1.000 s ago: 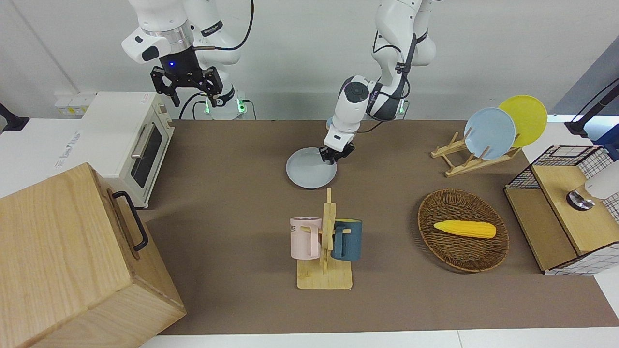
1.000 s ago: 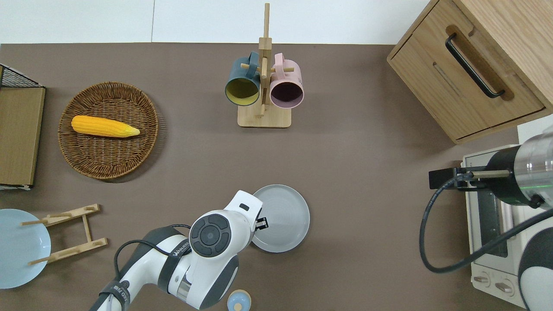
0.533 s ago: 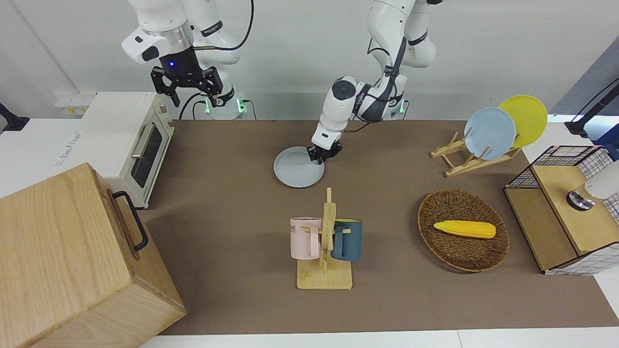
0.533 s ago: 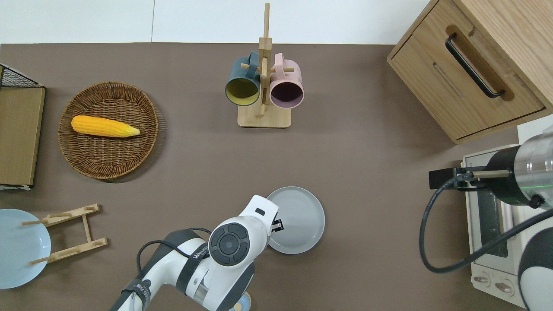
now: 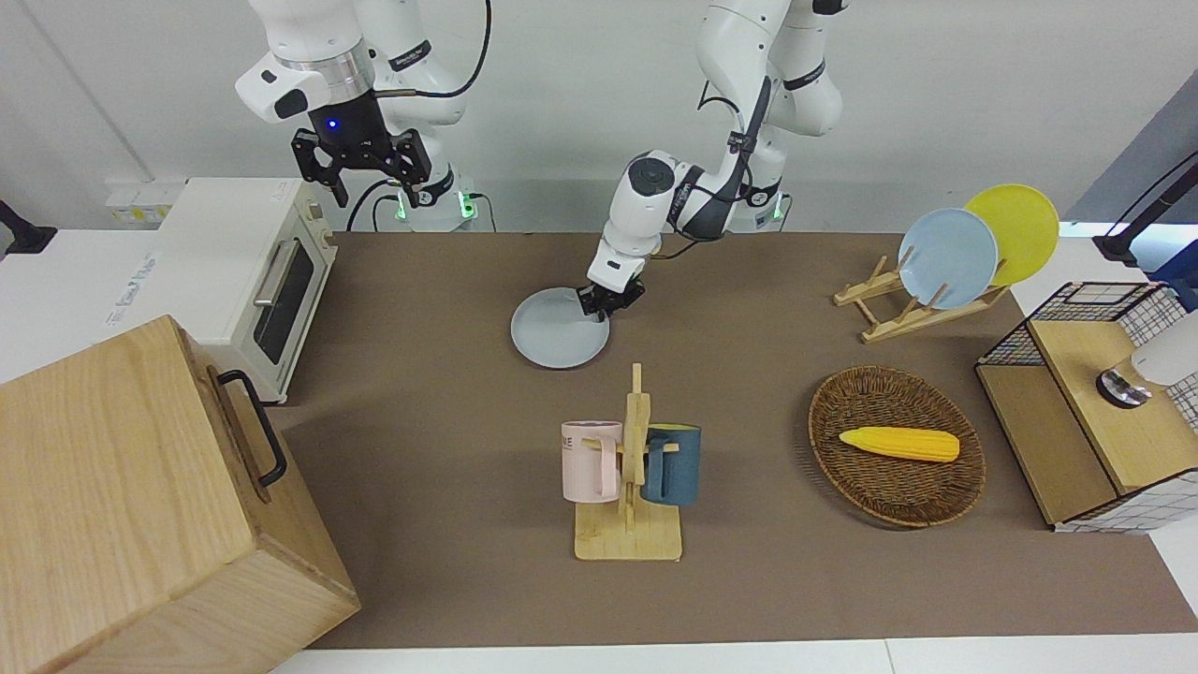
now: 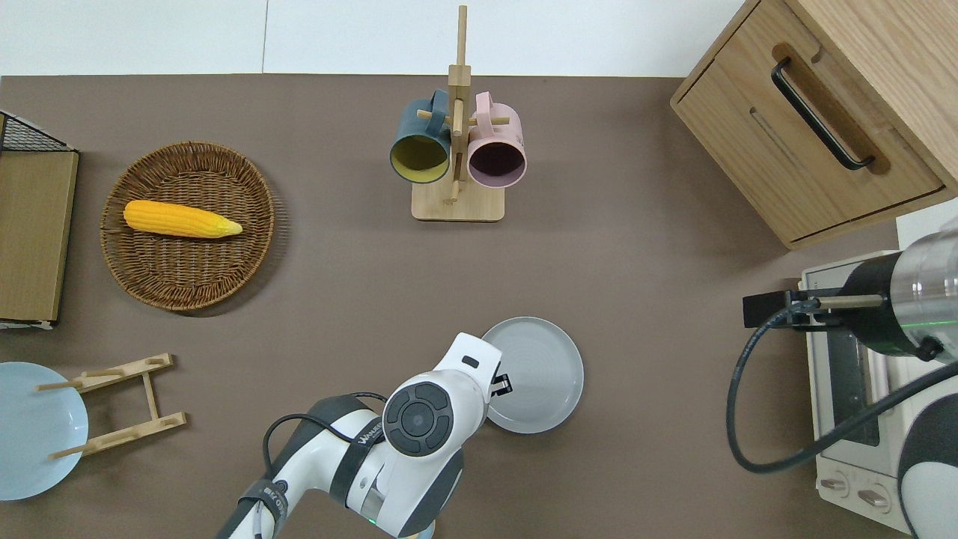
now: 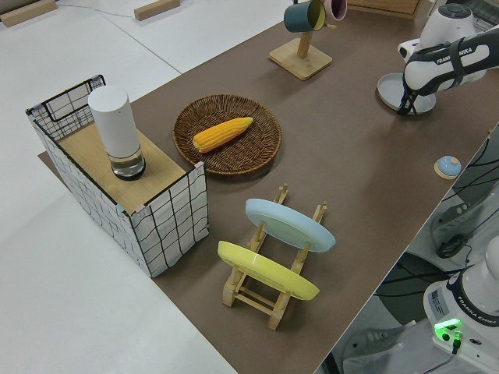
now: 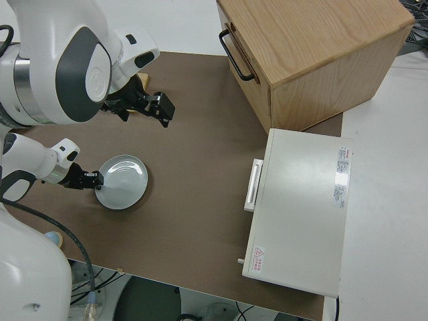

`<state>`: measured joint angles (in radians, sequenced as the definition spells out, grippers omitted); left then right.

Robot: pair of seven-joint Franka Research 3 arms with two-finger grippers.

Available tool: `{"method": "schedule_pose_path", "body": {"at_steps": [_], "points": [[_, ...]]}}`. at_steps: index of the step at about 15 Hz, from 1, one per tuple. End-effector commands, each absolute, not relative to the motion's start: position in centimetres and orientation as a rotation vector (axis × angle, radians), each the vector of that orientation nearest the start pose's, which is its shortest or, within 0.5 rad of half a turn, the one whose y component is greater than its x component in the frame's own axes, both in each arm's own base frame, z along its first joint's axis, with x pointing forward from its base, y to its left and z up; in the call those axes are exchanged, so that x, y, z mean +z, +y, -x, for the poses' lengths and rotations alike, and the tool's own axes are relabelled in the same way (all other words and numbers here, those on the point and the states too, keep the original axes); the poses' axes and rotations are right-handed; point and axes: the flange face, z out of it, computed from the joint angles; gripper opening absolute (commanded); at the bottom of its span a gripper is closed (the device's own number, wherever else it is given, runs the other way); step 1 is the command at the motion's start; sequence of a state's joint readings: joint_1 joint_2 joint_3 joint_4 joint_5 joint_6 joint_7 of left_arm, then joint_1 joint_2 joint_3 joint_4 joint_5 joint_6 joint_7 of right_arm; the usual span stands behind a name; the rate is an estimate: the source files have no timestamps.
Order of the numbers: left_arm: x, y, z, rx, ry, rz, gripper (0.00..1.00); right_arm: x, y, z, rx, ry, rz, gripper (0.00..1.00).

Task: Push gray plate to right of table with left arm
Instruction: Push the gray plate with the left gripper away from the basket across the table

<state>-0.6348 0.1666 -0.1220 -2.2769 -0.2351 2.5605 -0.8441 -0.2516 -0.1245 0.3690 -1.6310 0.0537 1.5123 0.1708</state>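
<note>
Near the middle of the counter (image 6: 636,247), on the robots' side of the mug rack (image 6: 456,165), the gray plate (image 6: 540,374) lies flat. I have the left gripper (image 6: 503,385) down at its rim on the left arm's side; I cannot tell how wide its fingers are. I judge the push partway done. Next I'd slide on toward the toaster oven (image 5: 245,271), keeping low. My right arm is parked.

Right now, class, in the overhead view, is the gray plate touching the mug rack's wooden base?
No: bare brown table separates the gray plate from the mug rack's wooden base, which stands farther from the robots.
</note>
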Motion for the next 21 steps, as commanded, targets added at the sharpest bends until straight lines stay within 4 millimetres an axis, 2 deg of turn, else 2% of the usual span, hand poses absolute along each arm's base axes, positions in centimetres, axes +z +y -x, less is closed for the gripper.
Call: {"method": "schedule_pose_path", "body": {"at_steps": [1, 8, 11, 12, 15, 16, 17, 18, 21], "points": [[28.3, -39.0, -39.9, 0.074, -0.526, 3.306, 0.00, 65.2, 7.8, -49.8, 0.012, 0.115, 3.122, 0.996], [28.4, -42.0, -40.4, 0.060, -0.603, 3.308, 0.00, 65.2, 7.8, -49.8, 0.012, 0.115, 3.122, 0.996], [28.3, -42.3, -40.3, 0.066, -0.607, 3.307, 0.01, 65.2, 7.8, -49.8, 0.012, 0.115, 3.122, 0.996], [28.4, -42.3, -40.3, 0.065, -0.603, 3.309, 0.07, 65.2, 7.8, -49.8, 0.012, 0.115, 3.122, 0.996], [28.6, -42.5, -40.1, 0.075, -0.641, 3.306, 0.43, 65.2, 7.8, -49.8, 0.012, 0.115, 3.122, 0.996], [28.5, -42.3, -40.2, 0.078, -0.652, 3.304, 0.64, 65.2, 7.8, -49.8, 0.014, 0.115, 3.122, 0.996], [28.5, -42.2, -40.2, 0.082, -0.657, 3.302, 0.90, 65.2, 7.8, -49.8, 0.012, 0.115, 3.122, 0.996], [28.6, -42.1, -40.1, 0.088, -0.663, 3.302, 0.97, 65.2, 7.8, -49.8, 0.012, 0.115, 3.122, 0.996], [30.6, -40.4, -41.0, 0.096, -0.709, 3.296, 0.98, 65.2, 7.8, -49.8, 0.012, 0.115, 3.122, 0.996]]}}
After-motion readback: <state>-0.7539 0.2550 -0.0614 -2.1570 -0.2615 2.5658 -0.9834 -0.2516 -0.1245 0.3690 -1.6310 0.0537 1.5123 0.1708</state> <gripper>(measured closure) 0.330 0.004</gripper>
